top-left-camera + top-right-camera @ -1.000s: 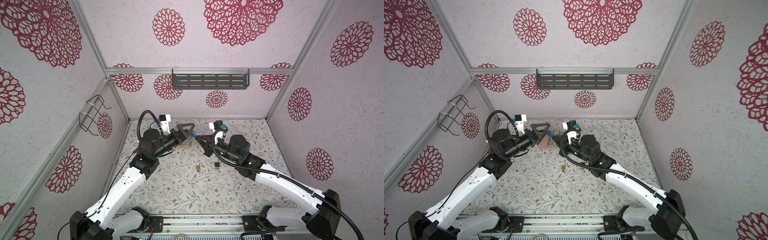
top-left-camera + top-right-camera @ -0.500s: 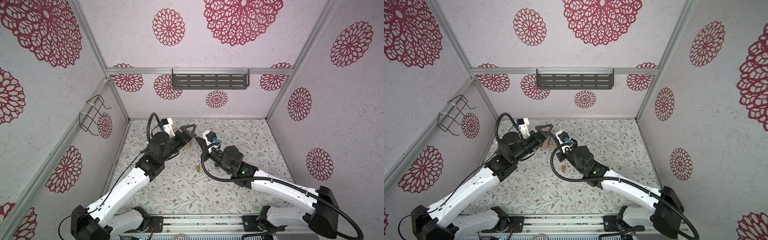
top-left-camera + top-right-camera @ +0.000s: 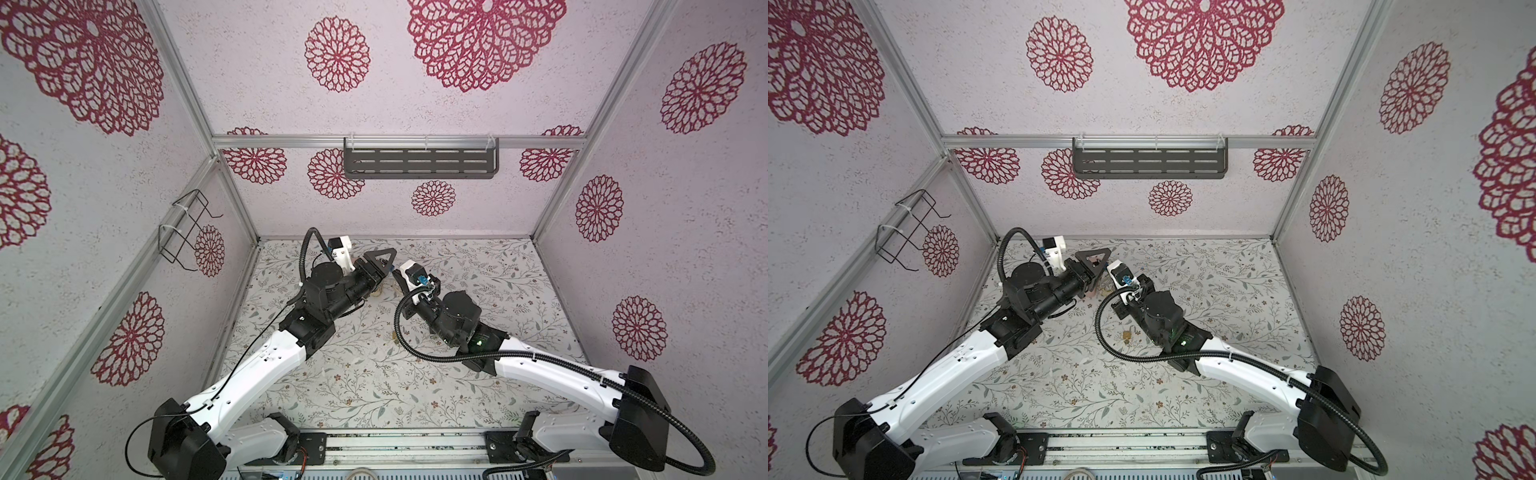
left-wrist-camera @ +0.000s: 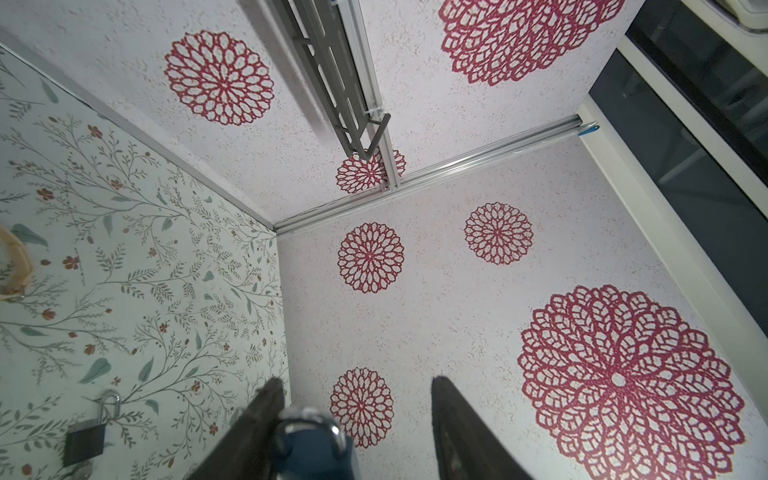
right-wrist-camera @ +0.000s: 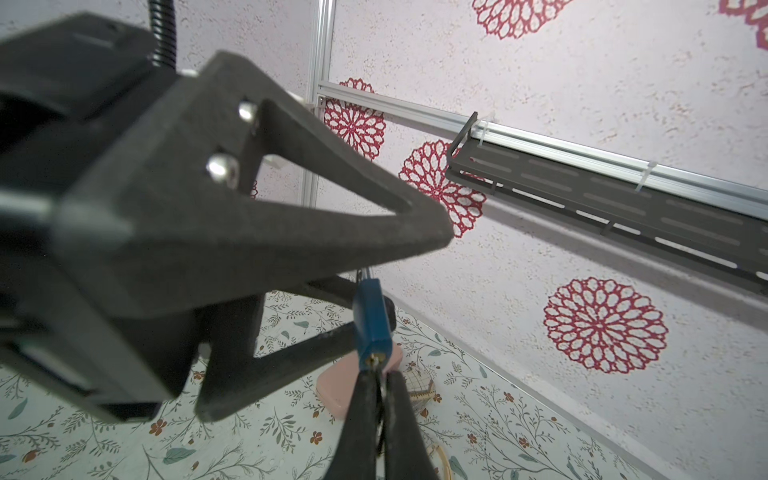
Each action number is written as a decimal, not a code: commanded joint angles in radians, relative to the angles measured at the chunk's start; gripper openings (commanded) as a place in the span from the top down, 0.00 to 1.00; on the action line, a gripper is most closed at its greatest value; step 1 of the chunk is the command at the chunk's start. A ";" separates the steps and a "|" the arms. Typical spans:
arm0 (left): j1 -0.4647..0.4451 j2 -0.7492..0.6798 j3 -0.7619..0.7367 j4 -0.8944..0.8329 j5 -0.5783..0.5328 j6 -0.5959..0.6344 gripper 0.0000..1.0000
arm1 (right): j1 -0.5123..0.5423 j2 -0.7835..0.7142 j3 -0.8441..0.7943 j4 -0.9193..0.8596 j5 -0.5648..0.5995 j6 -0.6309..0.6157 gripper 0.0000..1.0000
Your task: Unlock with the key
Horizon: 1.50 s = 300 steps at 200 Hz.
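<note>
Nearest, lower frame edge in both top views: rail (image 3: 399, 445) w/ 2 arm bases. L arm (image 3: 257, 370) and R arm (image 3: 552, 370) slanting up-frame over floral floor (image 3: 365, 386).

Mid-frame in a top view: 1 brass padlock (image 3: 1128, 335) flat on floor, beside R arm's cable. From L wrist cam: 1 black padlock (image 4: 85, 436), also flat on floor, silver shackle on it.

Just below frame centre in both top views: grippers tip to tip.
- L gripper (image 4: 355, 382): jaws apart, blue padlock (image 5: 371, 320) betw. them. Touches one finger (image 4: 257, 424); clear gap to the other.
- R gripper (image 5: 379, 377): jaws together, clamped on key (image 5: 377, 367), mostly hidden by pads.

Blue padlock: hangs off the floor. Long axis roughly in line w/ R gripper's fingers. Points brass keyway end at R gripper's tips, right at the key. Shackle end away, behind one L finger. Key inside keyway or only at it: cannot tell.

Count: 3 padlocks (1 blue, 1 black, 1 brass), 1 key, 2 grippers.

Beyond grippers, on floor: pink block (image 5: 332, 392) just beside tan woven thing (image 5: 420, 395). Basket or not, and contents: cannot tell.

Farthest: wire rack (image 3: 183, 232) on side wall, left of frame. Slotted dark shelf (image 3: 419, 164) on back-wall rail, upper centre, slots in view along its length.
</note>
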 commanded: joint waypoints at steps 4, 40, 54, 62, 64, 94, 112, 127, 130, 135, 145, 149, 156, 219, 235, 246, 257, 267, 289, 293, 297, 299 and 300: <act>0.000 0.004 -0.011 0.042 0.020 -0.024 0.43 | 0.005 -0.001 0.027 0.073 0.033 -0.026 1.00; -0.001 0.012 -0.010 0.045 0.035 -0.030 0.47 | 0.004 0.016 0.042 0.066 0.043 -0.031 1.00; 0.000 0.013 -0.009 0.046 0.037 -0.029 0.52 | 0.004 0.018 0.042 0.069 0.044 -0.032 1.00; 0.000 0.013 -0.009 0.043 0.034 -0.026 0.54 | 0.004 0.019 0.045 0.068 0.040 -0.033 1.00; 0.002 0.013 -0.008 0.042 0.034 -0.027 0.54 | 0.004 0.019 0.047 0.066 0.040 -0.034 1.00; 0.002 0.032 0.010 0.026 0.055 -0.018 0.62 | 0.005 0.027 0.053 0.056 0.036 -0.038 1.00; 0.003 0.038 0.010 0.022 0.055 -0.014 0.67 | 0.005 0.031 0.062 0.046 0.037 -0.037 1.00; 0.003 0.043 0.017 0.005 0.055 0.001 0.74 | 0.005 0.036 0.073 0.030 0.031 -0.033 1.00; 0.005 0.043 0.018 0.000 0.055 0.004 0.77 | 0.004 0.036 0.074 0.028 0.031 -0.031 1.00; 0.005 0.043 0.019 -0.005 0.053 0.010 0.81 | 0.005 0.037 0.076 0.024 0.027 -0.029 1.00; 0.007 0.041 0.024 -0.022 0.045 0.024 0.85 | 0.005 0.038 0.085 0.004 0.023 -0.020 1.00; 0.008 0.040 0.025 -0.030 0.045 0.029 0.86 | 0.004 0.038 0.089 -0.003 0.020 -0.012 1.00; 0.010 0.039 0.027 -0.038 0.043 0.035 0.89 | 0.004 0.038 0.096 -0.021 0.008 0.004 1.00; 0.039 0.012 -0.005 -0.021 0.075 0.102 1.00 | -0.036 0.005 0.124 -0.064 -0.151 0.281 1.00; 0.040 -0.005 -0.015 -0.023 0.088 0.127 1.00 | -0.067 0.004 0.133 -0.063 -0.208 0.387 1.00; 0.043 -0.012 -0.019 -0.028 0.100 0.141 1.00 | -0.086 0.001 0.126 -0.037 -0.249 0.450 1.00; 0.047 -0.018 -0.024 -0.037 0.101 0.148 1.00 | -0.102 -0.005 0.121 -0.013 -0.287 0.503 1.00; 0.052 -0.020 -0.030 -0.044 0.102 0.152 1.00 | -0.115 -0.008 0.124 -0.001 -0.318 0.558 1.00; 0.065 -0.022 -0.047 -0.038 0.108 0.146 1.00 | -0.128 -0.010 0.131 0.017 -0.358 0.658 1.00; 0.067 -0.021 -0.048 -0.039 0.107 0.145 1.00 | -0.129 -0.010 0.132 0.018 -0.357 0.673 1.00; 0.069 -0.021 -0.048 -0.039 0.108 0.144 1.00 | -0.131 -0.010 0.131 0.018 -0.355 0.689 1.00; 0.069 -0.019 -0.049 -0.040 0.109 0.143 1.00 | -0.132 -0.011 0.131 0.019 -0.354 0.695 1.00; 0.069 -0.019 -0.050 -0.039 0.110 0.143 1.00 | -0.132 -0.012 0.130 0.021 -0.354 0.700 1.00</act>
